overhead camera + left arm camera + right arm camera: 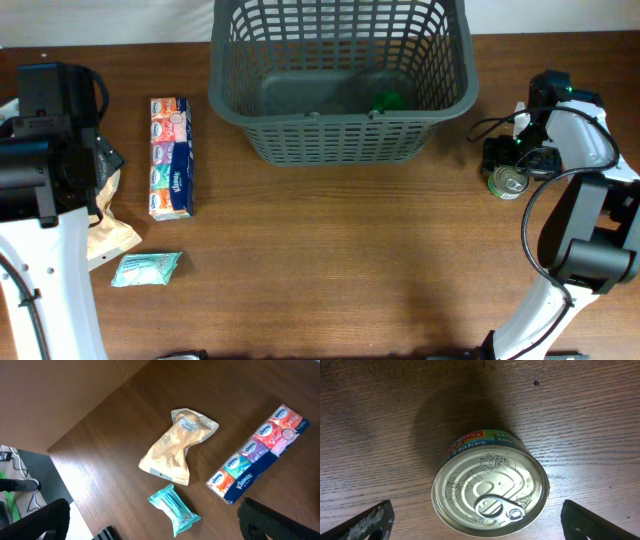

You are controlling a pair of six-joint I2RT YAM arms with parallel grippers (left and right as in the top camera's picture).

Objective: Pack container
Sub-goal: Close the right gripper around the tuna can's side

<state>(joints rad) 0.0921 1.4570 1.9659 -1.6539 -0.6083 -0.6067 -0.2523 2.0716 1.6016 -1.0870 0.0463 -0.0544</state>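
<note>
**benchrat:** Where's the container [340, 140] from the right gripper [475, 512]? I'm guessing that arm goes next.

**yam_fan:** Off to that gripper's left and a touch further out from its base. Its long side runs left-to-right across the table. The right arm's clearly the nearer one. The left gripper [154, 507] is well off on the container's other side.

**benchrat:** Jaws?

**yam_fan:** Both spread wide, nothing held. The right one hangs straight over the tin can [490, 495], which is lid up with a finger either side, not touching. The left one hovers over a tan pouch [177, 445] and a teal packet [175, 510], with the tissue multipack [260, 455] off to one side.

**benchrat:** Anything in the container?

**yam_fan:** Just one green-topped thing [388, 100], toward the side nearest the right gripper. Can't make out more through the lattice. My guess is it drops, closes on the can, then carries it left over the rim.
</note>
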